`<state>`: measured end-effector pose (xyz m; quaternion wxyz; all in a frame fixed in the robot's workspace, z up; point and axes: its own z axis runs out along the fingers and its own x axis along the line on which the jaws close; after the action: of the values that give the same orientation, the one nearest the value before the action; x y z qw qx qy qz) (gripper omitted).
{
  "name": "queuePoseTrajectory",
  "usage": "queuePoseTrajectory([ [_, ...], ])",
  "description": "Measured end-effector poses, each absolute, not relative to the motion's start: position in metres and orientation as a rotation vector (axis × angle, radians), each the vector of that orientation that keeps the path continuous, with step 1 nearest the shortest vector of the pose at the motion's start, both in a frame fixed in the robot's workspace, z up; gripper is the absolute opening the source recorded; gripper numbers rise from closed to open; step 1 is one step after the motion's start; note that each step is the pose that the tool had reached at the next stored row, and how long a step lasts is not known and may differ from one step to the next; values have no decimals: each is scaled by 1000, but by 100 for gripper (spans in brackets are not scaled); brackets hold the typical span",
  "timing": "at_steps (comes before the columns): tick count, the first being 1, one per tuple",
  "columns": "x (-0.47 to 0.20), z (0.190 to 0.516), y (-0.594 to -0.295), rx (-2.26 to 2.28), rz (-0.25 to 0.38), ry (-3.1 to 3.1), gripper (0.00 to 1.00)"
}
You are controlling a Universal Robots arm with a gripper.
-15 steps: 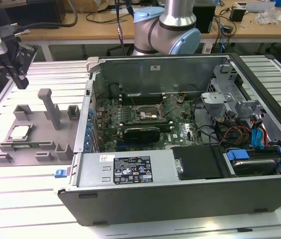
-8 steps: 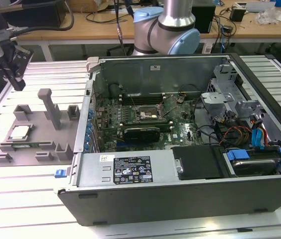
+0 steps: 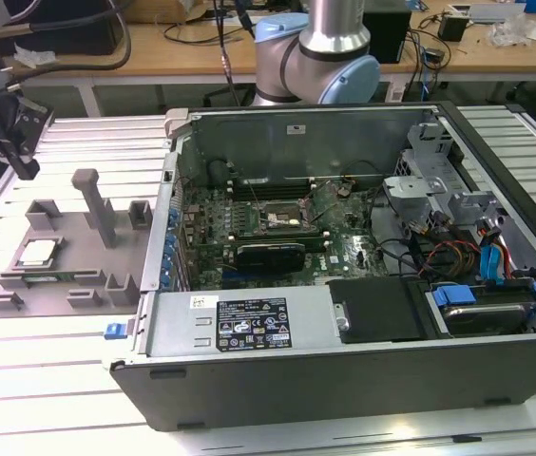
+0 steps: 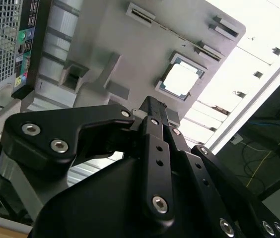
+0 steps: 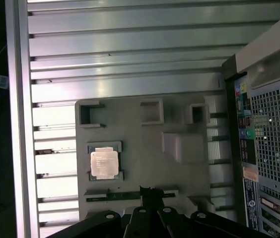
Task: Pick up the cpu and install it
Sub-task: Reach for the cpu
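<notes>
Exterior view, cpu (image 3: 38,253) on grey fixture (image 3: 70,264), case (image 3: 249,380) beside

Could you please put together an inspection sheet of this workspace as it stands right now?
Surface: slatted metal table, carrying a grey fixture plate and an open computer case.
Job's things: cpu lies flat in its nest on the fixture plate; the motherboard lies exposed inside the case.
Clutter: nothing seen.
Grippers: hand hangs above the fixture plate, apart from the cpu.
Cables: coloured leads run inside the case, at the exterior view's right.
Surroundings: arm base behind the case; wooden workbench with loose cables beyond it.
</notes>
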<state>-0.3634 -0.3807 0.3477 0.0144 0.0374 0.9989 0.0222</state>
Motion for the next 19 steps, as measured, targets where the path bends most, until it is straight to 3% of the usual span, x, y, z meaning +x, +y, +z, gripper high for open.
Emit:
queuePoseTrajectory([
  [19,-383,312,-371,117,69,3117,11],
])
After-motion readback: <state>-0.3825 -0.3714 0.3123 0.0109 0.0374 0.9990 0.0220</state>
